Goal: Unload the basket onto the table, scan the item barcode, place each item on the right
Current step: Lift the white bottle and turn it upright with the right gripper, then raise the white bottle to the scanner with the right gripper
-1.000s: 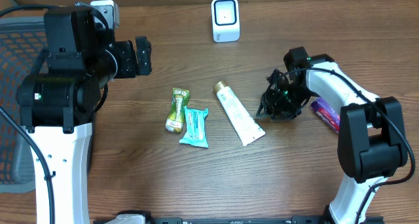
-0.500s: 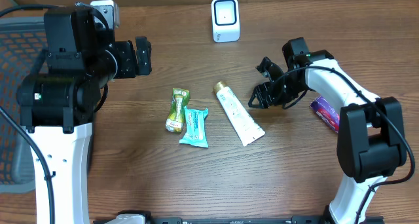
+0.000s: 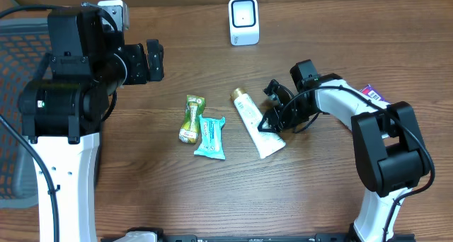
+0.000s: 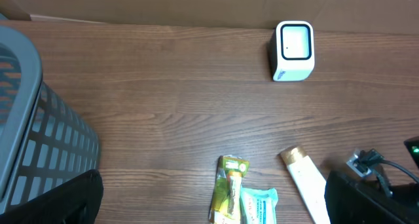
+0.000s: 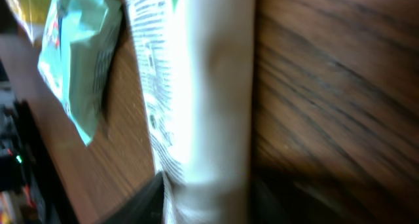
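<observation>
The white tube [image 3: 250, 116] lay mid-table [image 3: 212, 192], gold cap pointing toward the scanner [image 3: 243, 20], just right of 2 packets: a green pouch [image 3: 191, 117] and a teal wrapper [image 3: 211, 136]. The right gripper [image 3: 272, 120] sat at its lower half; its jaws held the tube between them. The left gripper [image 3: 154, 60] hovered well apart, jaws spread wide.

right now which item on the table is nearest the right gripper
The white tube with the gold cap; the right gripper is over it, while the teal packet and green packet lie beyond.
</observation>
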Controlling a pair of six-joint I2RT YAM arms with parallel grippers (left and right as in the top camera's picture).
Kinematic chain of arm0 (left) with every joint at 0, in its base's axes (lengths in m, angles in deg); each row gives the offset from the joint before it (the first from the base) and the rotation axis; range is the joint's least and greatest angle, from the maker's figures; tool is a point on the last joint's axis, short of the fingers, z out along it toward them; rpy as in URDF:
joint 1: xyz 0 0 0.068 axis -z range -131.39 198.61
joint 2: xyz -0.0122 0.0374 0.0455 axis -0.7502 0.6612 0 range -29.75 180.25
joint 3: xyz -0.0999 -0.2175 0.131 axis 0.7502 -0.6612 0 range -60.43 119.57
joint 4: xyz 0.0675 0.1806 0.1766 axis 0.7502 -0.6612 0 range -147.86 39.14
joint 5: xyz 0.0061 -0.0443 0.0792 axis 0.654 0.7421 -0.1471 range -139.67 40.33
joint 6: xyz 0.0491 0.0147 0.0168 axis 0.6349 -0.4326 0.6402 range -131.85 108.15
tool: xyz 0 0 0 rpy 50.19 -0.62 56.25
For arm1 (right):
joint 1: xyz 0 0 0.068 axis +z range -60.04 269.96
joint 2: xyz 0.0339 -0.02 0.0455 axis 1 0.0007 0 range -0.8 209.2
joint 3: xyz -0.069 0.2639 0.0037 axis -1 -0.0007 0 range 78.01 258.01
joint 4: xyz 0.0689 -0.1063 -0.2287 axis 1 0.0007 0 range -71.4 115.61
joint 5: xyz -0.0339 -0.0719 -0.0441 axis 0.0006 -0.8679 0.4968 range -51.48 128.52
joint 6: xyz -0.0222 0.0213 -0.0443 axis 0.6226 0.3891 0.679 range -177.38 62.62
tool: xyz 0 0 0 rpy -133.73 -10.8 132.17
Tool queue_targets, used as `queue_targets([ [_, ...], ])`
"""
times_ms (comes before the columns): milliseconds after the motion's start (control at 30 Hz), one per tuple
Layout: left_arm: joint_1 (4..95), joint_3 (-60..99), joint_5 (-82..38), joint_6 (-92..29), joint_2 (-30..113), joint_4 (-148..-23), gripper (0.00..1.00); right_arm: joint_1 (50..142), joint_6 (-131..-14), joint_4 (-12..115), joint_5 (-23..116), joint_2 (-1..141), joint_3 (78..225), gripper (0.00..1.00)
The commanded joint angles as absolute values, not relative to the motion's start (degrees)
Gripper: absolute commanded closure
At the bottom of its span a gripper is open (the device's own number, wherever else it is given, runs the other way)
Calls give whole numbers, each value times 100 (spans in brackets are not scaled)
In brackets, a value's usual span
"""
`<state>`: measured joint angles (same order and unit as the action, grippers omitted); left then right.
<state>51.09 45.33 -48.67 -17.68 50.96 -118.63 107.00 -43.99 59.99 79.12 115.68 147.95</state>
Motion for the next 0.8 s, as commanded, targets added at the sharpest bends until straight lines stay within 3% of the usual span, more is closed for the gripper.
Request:
queue_targets([
  [0,5087,4581,-4902,-1698,5127,-11858,0,10766,-4871,5730,8065,11636,14532,70],
  [100,5087,4581,-4902,-1698,5127,-11856,0,10763,-5015,5588,8096,11636,14434,72],
  [133,5087,4581,-4902,-1698,5127,-11856,1,10763,-5015,5595,8194,11636,14434,76],
  [200,5087,4581,-4902,-1698,5127,-11856,0,10752,-5015,5619,8422,11634,14443,95],
  [233,5087,4581,-4902,-1698,5127,-11858,0,10711,-5017,5654,8577,11634,14465,96],
  [400,5087,4581,-4902,-1698,5127,-11858,0,10274,-5013,5910,9770,11426,14762,96],
  [767,5087,4581,-4902,-1698,5127,-11858,0,10188,-4790,6242,9818,8950,14904,96],
])
